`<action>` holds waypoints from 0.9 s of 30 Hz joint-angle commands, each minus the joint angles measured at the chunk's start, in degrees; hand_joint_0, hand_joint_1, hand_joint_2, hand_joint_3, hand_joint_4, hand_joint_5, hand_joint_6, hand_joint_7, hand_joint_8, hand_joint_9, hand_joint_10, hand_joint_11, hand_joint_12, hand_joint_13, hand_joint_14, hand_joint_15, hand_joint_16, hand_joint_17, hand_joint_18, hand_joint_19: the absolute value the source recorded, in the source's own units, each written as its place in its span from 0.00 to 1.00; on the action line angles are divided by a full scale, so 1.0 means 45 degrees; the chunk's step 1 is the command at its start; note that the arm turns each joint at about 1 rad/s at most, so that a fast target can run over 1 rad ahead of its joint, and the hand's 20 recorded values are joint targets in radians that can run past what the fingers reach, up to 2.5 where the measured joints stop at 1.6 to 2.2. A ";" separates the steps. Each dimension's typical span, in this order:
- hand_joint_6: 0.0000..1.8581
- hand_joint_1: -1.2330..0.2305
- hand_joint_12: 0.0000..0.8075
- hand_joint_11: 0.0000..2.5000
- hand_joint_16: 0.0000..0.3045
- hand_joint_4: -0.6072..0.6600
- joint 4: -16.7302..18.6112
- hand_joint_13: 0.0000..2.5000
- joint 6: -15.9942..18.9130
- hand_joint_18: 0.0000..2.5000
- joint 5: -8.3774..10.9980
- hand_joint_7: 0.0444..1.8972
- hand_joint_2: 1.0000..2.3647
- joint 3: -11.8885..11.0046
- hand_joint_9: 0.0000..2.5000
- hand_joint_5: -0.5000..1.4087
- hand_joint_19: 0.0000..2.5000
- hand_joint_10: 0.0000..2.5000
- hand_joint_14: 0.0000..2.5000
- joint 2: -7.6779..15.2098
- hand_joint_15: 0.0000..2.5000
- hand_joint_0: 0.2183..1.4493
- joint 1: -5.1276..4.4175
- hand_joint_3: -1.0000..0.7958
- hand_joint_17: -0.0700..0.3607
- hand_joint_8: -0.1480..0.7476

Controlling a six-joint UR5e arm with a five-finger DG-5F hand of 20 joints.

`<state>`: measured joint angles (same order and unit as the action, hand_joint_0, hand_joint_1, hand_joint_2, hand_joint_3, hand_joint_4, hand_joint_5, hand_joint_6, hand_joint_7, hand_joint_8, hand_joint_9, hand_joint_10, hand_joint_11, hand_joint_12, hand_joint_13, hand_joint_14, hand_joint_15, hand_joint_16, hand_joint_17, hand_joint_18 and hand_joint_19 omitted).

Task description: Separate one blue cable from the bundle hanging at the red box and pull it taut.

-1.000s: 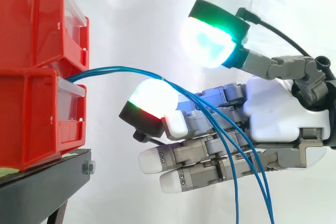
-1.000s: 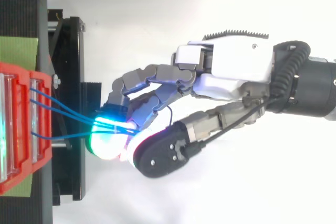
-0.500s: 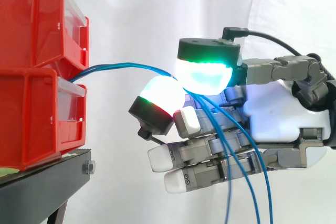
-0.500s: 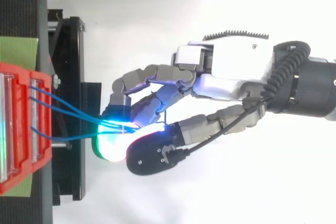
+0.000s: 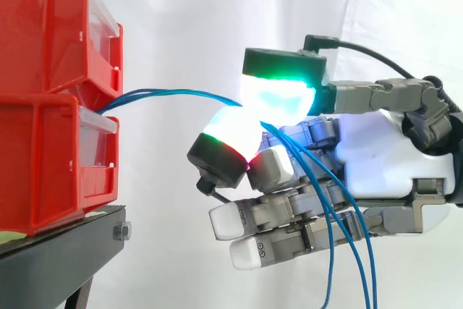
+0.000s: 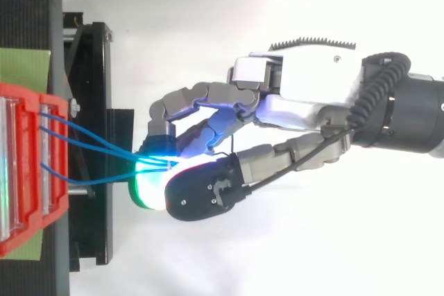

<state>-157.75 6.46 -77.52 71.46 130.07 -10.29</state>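
Note:
Blue cables (image 5: 173,93) leave the gap between two stacked red boxes (image 5: 43,157) and run right to my hand (image 5: 376,157). The thumb's green-glowing pad (image 5: 278,99) presses down on a white-glowing fingertip (image 5: 231,132), and the cables are pinched between them. Past the pinch they hang down across the curled fingers to the bottom edge. In the top view three cables (image 6: 90,147) fan out from the red box (image 6: 21,164) and converge at the glowing pads, with the hand (image 6: 312,88) reaching in from the right.
The red boxes stand on a black stand (image 5: 65,247), whose edge (image 6: 90,102) lies just left of the fingertips. A white curtain hangs behind. Open air lies below and to the left of the hand.
The thumb has swung down from its raised position and closed onto the fingertip, trapping the cables. The hand itself has stayed in place.

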 commanded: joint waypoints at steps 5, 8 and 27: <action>0.51 0.31 0.46 0.39 0.13 0.55 -0.0003 0.28 -0.0009 0.21 0.0001 0.73 0.01 0.0000 0.34 0.16 0.14 0.01 0.01 -0.0018 0.18 0.34 0.0002 0.58 0.38 0.57; 0.50 0.36 0.45 0.38 0.13 0.63 -0.0003 0.26 -0.0009 0.19 0.0001 0.63 0.01 0.0000 0.33 0.16 0.15 0.01 0.01 -0.0018 0.19 0.28 -0.0017 0.34 0.37 0.55; 0.51 0.32 0.49 0.41 0.15 0.53 -0.0003 0.28 -0.0029 0.22 0.0020 0.76 0.01 0.0000 0.35 0.16 0.15 0.01 0.01 0.0002 0.20 0.35 -0.0017 0.62 0.40 0.58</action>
<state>-157.76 6.33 -77.48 71.46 130.05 -10.32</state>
